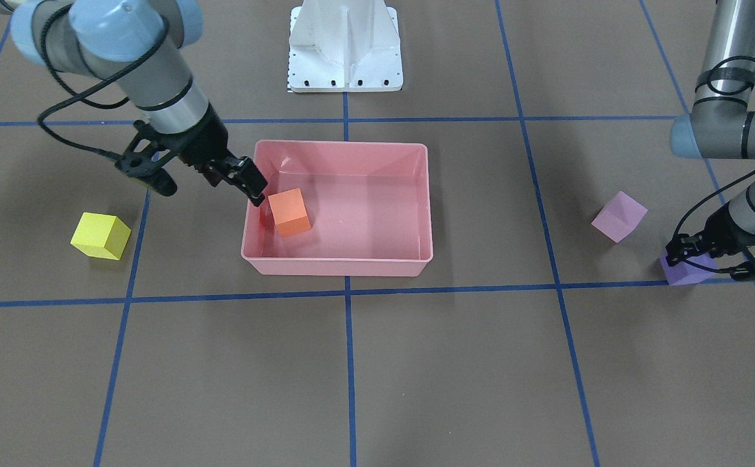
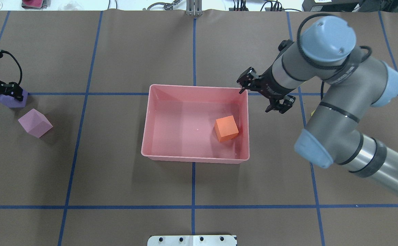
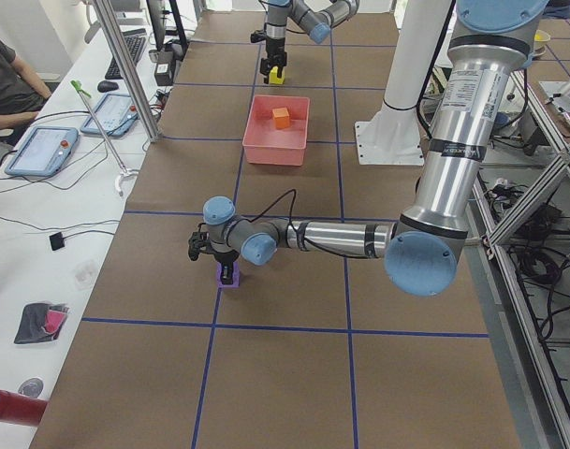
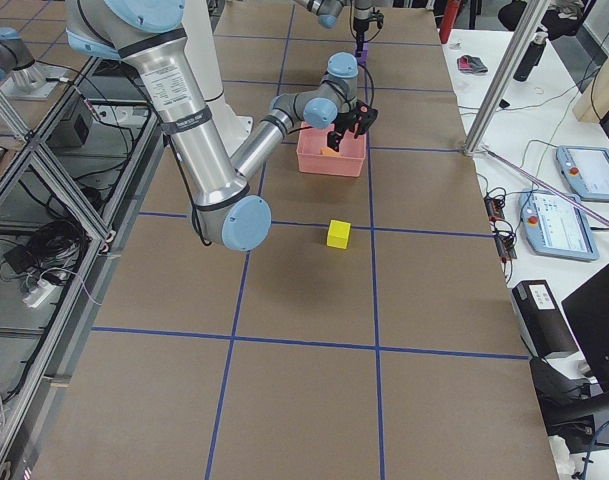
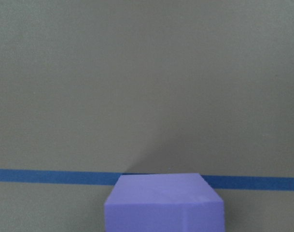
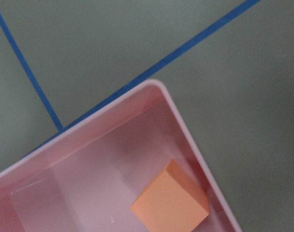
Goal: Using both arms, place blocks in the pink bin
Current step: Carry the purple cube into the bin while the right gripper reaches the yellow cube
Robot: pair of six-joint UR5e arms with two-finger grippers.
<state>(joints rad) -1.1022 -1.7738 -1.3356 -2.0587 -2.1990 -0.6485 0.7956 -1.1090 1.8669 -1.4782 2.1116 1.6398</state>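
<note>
One of the four is home: the orange block point(image 1: 290, 213) sits on the floor of the pink bin point(image 1: 338, 266), close to the end wall on the robot's right. The right gripper point(image 1: 212, 188) hangs just above that rim, fingers spread wide and holding nothing, so I'd judge its delivery is done and it is free for another fetch. Its nearest candidate is the yellow block point(image 1: 100, 236), out on the brown table point(image 1: 416, 376) well apart from the bin on the same side. That move calls for a lift clear of the rim, a swing outward and a drop straight over the cube. On the other side, the left gripper point(image 1: 728, 259) is down at table level right at the purple block point(image 1: 685, 272), which rests on a blue tape line point(image 5: 40, 176). The left wrist camera shows the cube at the bottom of its picture but no fingers, and from where I stand I cannot tell whether the jaws have closed on it or merely straddle it. The step in hand there looks like the pick itself: secure the grip, raise it, and carry it across to the bin. The light pink block point(image 1: 619, 216) lies near the purple one, a little closer to the bin, untouched.
</note>
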